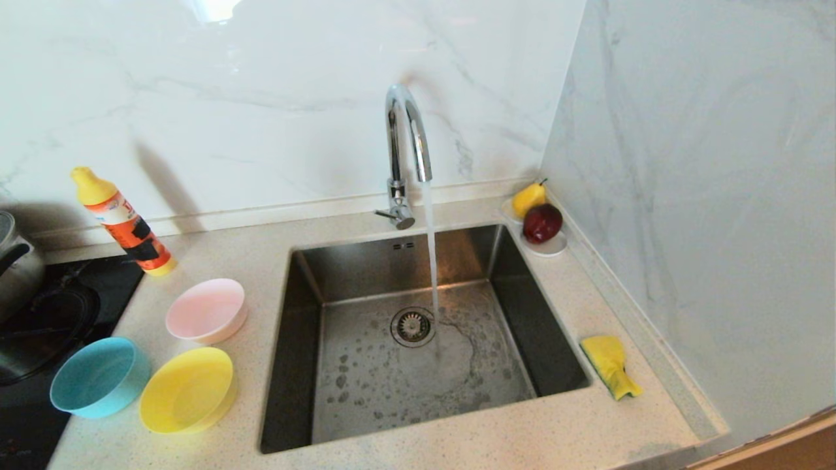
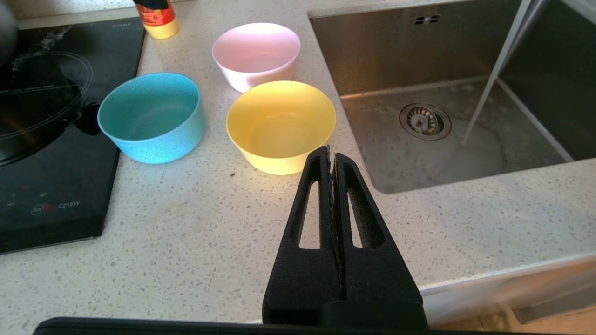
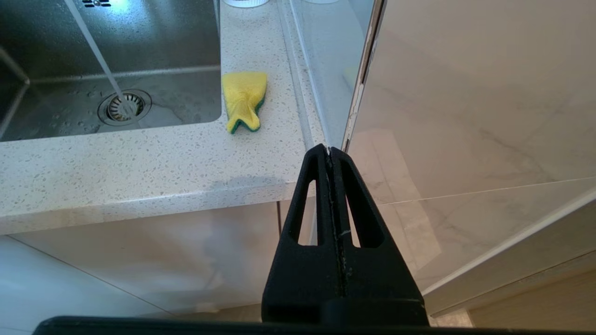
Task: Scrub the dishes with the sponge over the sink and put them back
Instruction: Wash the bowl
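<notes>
The three bowls stand upright on the desk (image 1: pixel 457 431) to the left of the sink (image 1: pixel 418 385), none of them in it. The pink bowl (image 1: pixel 206 311) is the one nearest the back wall; the yellow bowl (image 1: pixel 188 390) sits just in front of it, close to the sink's left rim; the light blue bowl (image 1: pixel 99 376) is just beside the yellow one, farther from the sink, partly on the black induction hob (image 1: pixel 39 365). The sponge (image 1: pixel 610 365), yellow with a green scouring side, lies crumpled on the desk right of the sink, near its front right corner. A thin stream of water runs from the curved chrome tap (image 1: pixel 406 150) behind the sink and lands just beside the round drain strainer (image 1: pixel 413 326); the basin floor is wet and spotted.

The left gripper (image 2: pixel 331 150) hangs above the desk in front of the yellow bowl, fingers clenched on nothing. The right gripper (image 3: pixel 328 149) hangs off the desk's front edge, well apart from the sponge, fingers likewise clenched and holding nothing.

Behind the pink bowl stands a tilted orange detergent bottle (image 1: pixel 123 222) with a yellow cap. At the sink's back right corner a white saucer (image 1: pixel 548 247) carries a yellow pear (image 1: pixel 528 198) and a dark red apple (image 1: pixel 542 222). A steel pot (image 1: pixel 16 261) sits on the hob.
</notes>
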Tool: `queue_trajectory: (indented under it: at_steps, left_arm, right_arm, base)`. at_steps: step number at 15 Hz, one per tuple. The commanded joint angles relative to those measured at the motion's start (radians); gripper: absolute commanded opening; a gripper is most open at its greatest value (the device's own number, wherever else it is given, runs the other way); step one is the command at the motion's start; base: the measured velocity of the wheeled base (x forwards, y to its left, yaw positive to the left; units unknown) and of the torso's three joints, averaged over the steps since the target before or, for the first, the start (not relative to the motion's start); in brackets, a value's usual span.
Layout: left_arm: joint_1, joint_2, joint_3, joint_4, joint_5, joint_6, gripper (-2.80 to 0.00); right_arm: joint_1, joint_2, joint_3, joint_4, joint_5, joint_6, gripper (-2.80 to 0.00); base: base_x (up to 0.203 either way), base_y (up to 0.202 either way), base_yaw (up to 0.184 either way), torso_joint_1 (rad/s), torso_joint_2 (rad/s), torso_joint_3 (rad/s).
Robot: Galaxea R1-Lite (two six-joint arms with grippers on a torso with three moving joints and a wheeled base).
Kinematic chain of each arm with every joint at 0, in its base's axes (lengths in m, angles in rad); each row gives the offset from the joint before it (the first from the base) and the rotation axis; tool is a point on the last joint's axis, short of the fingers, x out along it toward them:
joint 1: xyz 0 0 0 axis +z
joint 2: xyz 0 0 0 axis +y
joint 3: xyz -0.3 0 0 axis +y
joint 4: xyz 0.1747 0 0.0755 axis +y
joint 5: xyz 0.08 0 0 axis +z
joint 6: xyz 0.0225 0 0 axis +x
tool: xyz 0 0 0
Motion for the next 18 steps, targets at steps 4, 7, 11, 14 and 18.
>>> queue_trajectory:
  at_steps: [4, 7, 11, 14, 18]
  left_arm:
    - [0.0, 0.004, 0.018, -0.001, 0.0, 0.001, -2.8]
    - [0.0, 0.004, 0.018, -0.001, 0.0, 0.001, -2.8]
    - [0.0, 0.004, 0.018, -0.001, 0.0, 0.001, -2.8]
    - [0.0, 0.004, 0.018, -0.001, 0.0, 0.001, -2.8]
    - [0.0, 0.004, 0.018, -0.001, 0.0, 0.001, -2.8]
  right_arm:
    - [0.0, 0.0, 0.0, 0.0, 0.0, 0.0, -2.8]
    - [0.0, -0.001, 0.0, 0.0, 0.0, 0.0, -2.8]
    - [0.0, -0.001, 0.0, 0.0, 0.0, 0.0, -2.8]
    - [-0.001, -0.001, 0.0, 0.0, 0.0, 0.0, -2.8]
    - [0.0, -0.002, 0.0, 0.0, 0.0, 0.0, -2.8]
  base:
    - [0.0, 0.0, 0.0, 0.0, 0.0, 0.0]
    - [0.0, 0.0, 0.0, 0.0, 0.0, 0.0]
    - [0.0, 0.0, 0.0, 0.0, 0.0, 0.0]
    - [0.0, 0.0, 0.0, 0.0, 0.0, 0.0]
    - [0.0, 0.0, 0.0, 0.0, 0.0, 0.0]
